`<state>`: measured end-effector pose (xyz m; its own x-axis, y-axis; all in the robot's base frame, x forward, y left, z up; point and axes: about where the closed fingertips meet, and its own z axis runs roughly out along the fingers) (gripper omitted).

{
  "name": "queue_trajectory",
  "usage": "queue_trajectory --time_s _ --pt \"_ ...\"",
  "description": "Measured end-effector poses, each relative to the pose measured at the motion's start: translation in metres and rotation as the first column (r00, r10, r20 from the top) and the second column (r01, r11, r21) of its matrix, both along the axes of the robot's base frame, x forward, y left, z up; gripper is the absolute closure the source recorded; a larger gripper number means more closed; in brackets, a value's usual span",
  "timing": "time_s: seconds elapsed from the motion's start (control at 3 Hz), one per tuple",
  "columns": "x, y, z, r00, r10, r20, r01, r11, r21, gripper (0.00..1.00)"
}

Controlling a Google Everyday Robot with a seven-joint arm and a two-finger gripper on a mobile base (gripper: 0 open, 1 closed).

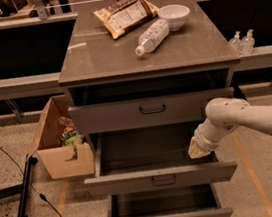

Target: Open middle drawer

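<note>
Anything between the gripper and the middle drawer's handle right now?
Nothing loose. In the camera view the gripper is at the right end of the open middle drawer; only the drawer's own front panel lies between it and the handle.

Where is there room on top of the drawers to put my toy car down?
The cabinet top is bare along its front edge and left side, beside the bottle. The back is crowded: snack bag, bowl, and the bottle lying in front of them. The gripper sits at the right end of the open middle drawer.
</note>
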<state>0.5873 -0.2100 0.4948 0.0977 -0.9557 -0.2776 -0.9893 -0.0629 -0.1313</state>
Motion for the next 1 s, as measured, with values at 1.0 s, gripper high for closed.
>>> queue_trajectory --time_s 1.0 --pt "0.013 0.004 -0.045 0.9988 0.002 0.048 0.001 0.998 -0.060 1.00"
